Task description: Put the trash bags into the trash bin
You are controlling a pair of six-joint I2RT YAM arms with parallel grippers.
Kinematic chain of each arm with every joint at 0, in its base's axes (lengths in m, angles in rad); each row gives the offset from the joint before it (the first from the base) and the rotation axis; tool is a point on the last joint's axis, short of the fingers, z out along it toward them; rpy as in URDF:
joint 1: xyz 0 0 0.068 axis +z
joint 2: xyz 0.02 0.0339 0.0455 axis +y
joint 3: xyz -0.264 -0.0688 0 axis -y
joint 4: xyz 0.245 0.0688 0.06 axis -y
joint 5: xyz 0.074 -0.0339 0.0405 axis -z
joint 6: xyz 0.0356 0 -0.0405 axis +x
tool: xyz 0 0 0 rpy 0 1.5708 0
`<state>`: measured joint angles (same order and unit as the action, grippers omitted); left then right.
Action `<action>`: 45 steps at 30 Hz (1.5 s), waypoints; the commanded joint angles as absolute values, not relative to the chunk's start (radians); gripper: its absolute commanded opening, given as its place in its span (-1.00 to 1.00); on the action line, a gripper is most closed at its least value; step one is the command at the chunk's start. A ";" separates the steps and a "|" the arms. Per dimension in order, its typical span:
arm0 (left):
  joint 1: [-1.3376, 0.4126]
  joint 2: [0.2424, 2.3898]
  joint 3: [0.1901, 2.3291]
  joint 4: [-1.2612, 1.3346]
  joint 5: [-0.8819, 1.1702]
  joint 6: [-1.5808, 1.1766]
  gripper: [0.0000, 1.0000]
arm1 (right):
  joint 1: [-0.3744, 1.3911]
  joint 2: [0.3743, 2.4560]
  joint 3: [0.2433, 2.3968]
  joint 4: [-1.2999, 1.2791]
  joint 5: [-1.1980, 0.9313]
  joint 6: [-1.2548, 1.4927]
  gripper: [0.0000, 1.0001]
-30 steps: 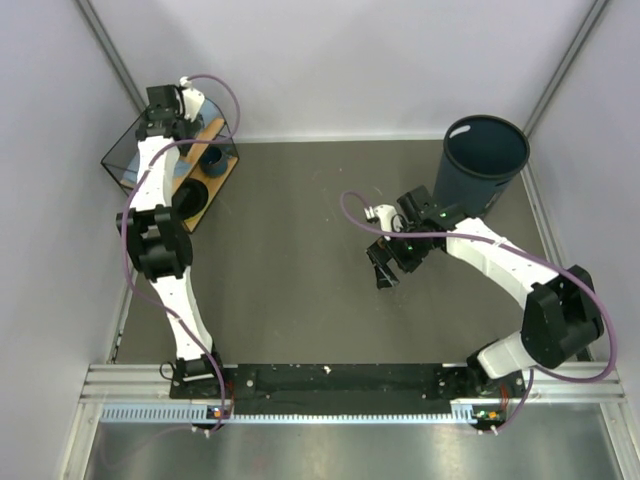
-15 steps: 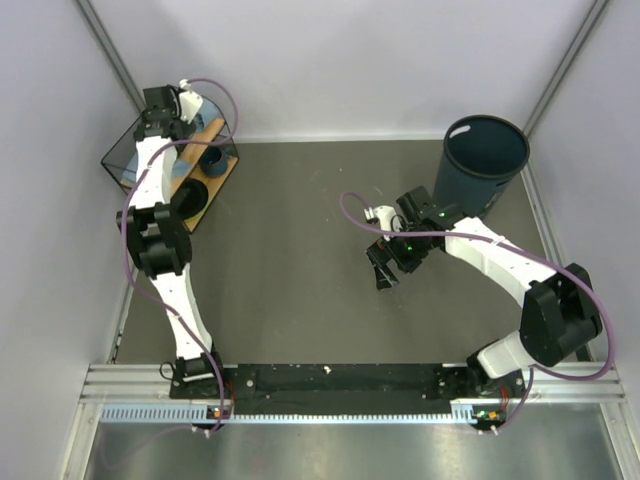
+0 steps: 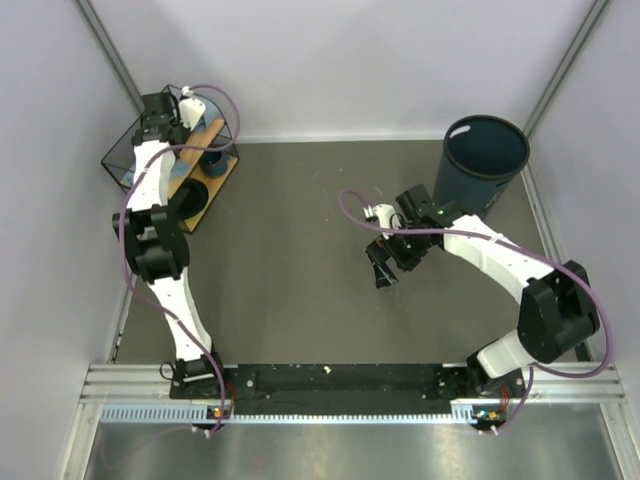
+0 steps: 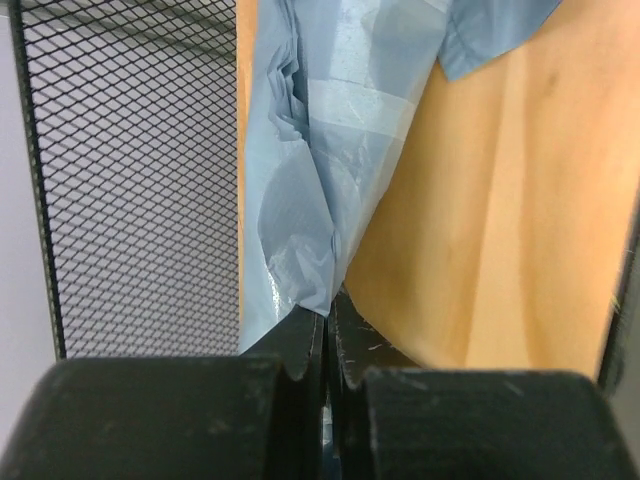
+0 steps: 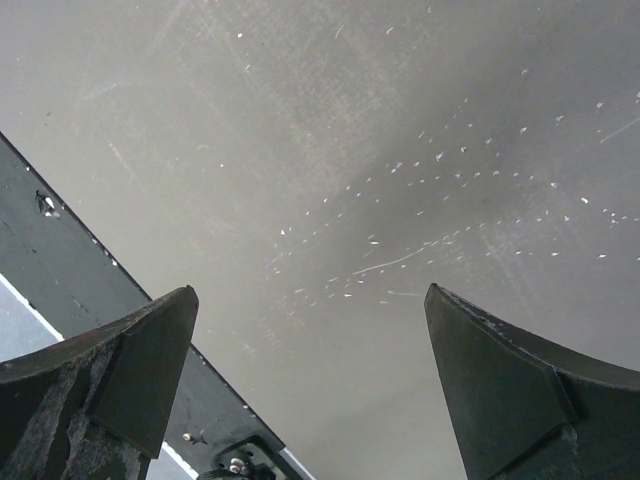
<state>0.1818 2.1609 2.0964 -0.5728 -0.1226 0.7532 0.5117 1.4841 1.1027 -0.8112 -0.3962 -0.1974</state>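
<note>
The light-blue crinkly trash bags (image 4: 300, 150) lie in the wire basket against its wooden base (image 4: 500, 220). My left gripper (image 4: 328, 312) is shut, its jaws pressed together on a pinched fold of the film at the bags' lower edge. In the top view the left gripper (image 3: 157, 125) reaches down into the basket at the far left. The dark blue-grey trash bin (image 3: 470, 185) stands upright at the far right. My right gripper (image 3: 382, 272) hangs open over the bare table left of the bin, its fingers (image 5: 120, 370) wide apart with nothing between them.
The black wire basket (image 3: 120, 152) sits in the back left corner against the wall, its mesh side (image 4: 140, 170) close on the left of the gripper. A dark blue cup stands in it. The right arm's cable (image 3: 350, 205) loops over the table.
My left gripper has gone from open to shut, pinching the bag film in the basket. The right arm has barely moved.
</note>
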 commanded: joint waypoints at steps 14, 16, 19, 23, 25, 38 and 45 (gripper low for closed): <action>0.120 1.703 1.910 -0.957 0.366 0.865 -1.00 | 0.503 1.468 1.161 -0.816 -0.443 -0.196 0.98; 0.118 1.700 1.936 -1.035 0.466 0.980 -1.00 | 0.503 1.467 1.160 -0.819 -0.446 -0.198 0.98; 0.100 1.713 2.003 -1.195 0.560 1.107 -1.00 | 0.503 1.465 1.157 -0.828 -0.445 -0.202 0.98; 0.055 1.764 2.089 -1.325 0.571 1.233 -1.00 | 0.503 1.471 1.154 -0.854 -0.434 -0.225 0.98; 0.029 1.793 2.120 -1.359 0.569 1.262 -1.00 | 0.502 1.470 1.147 -0.871 -0.413 -0.253 0.98; -0.055 2.019 2.277 -1.173 0.574 1.307 -1.00 | 0.466 1.468 1.158 -0.945 -0.436 -0.345 0.98; -0.205 2.072 2.213 -1.100 0.546 1.371 -1.00 | 0.463 1.489 1.196 -0.948 -0.475 -0.347 0.98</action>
<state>-0.1249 2.0380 2.2143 -1.1809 0.5190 1.3075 0.4683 1.4879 1.1290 -0.9443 -0.4179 -0.3309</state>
